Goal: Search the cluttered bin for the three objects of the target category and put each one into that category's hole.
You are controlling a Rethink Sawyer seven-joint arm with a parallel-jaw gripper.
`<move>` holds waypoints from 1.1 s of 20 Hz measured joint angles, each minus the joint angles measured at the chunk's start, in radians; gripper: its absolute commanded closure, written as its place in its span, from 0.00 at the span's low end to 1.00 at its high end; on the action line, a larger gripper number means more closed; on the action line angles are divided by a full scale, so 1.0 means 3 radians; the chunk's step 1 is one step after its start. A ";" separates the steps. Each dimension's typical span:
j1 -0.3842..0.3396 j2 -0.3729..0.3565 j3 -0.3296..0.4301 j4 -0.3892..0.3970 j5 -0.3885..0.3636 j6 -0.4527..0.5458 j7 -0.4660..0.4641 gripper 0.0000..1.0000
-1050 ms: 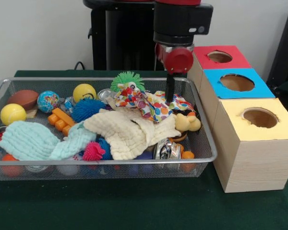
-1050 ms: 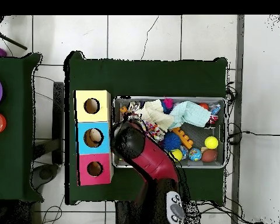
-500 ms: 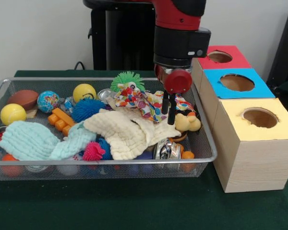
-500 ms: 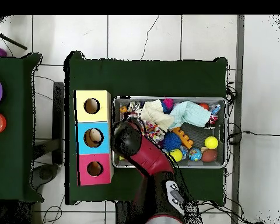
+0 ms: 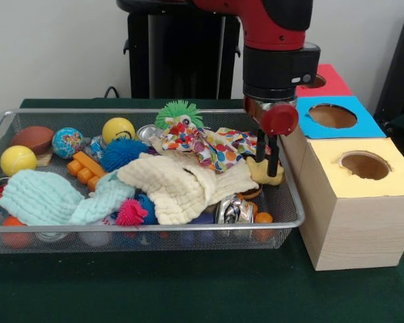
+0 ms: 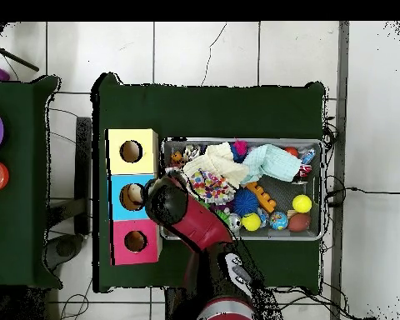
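Note:
My gripper (image 5: 267,165) hangs over the right end of the wire bin (image 5: 141,113), just above a yellow plush duck (image 5: 259,176). Its fingers (image 5: 274,158) stand slightly apart, open, with nothing between them. A colourful patterned cloth (image 5: 209,145) and a cream cloth (image 5: 175,185) lie left of it. Balls sit at the bin's left: two yellow ones (image 5: 118,128) (image 5: 17,159), a globe ball (image 5: 67,141), a brown football (image 5: 32,138). From overhead the arm's head (image 6: 166,204) hides the gripper, at the bin's left rim beside the blue box (image 6: 116,197).
Three boxes with round holes stand right of the bin: red (image 5: 337,84), blue (image 5: 363,124), yellow (image 5: 390,182). The bin also holds a mint cloth (image 5: 47,198), blue (image 5: 121,153), green (image 5: 178,111) and pink (image 5: 130,212) spiky balls, orange blocks (image 5: 86,168) and a foil object (image 5: 234,208).
The gripper has moved right, from over the patterned cloth to the bin's right end near the boxes. Nothing in the bin has visibly shifted.

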 measured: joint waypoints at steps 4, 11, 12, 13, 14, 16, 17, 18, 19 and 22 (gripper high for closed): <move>-0.0023 0.0002 0.0103 0.0055 0.0000 -0.0022 0.0000 0.00; -0.0211 0.0136 0.0360 0.0064 -0.0067 -0.0185 0.0000 0.00; -0.0228 0.0142 0.0372 0.0065 -0.0076 -0.0203 0.0000 0.00; -0.0242 0.0149 0.0382 0.0064 -0.0086 -0.0221 0.0000 0.00; -0.0265 0.0164 0.0398 0.0064 -0.0100 -0.0251 0.0000 0.00; -0.0311 0.0223 0.0439 0.0063 -0.0133 -0.0323 0.0000 0.00; -0.0317 0.0238 0.0446 0.0064 -0.0139 -0.0336 0.0000 0.00; -0.0322 0.0259 0.0453 0.0064 -0.0146 -0.0351 0.0000 0.00; -0.0328 0.0279 0.0459 0.0064 -0.0153 -0.0367 0.0000 0.00; -0.0353 0.0351 0.0483 0.0063 -0.0187 -0.0431 0.0000 0.00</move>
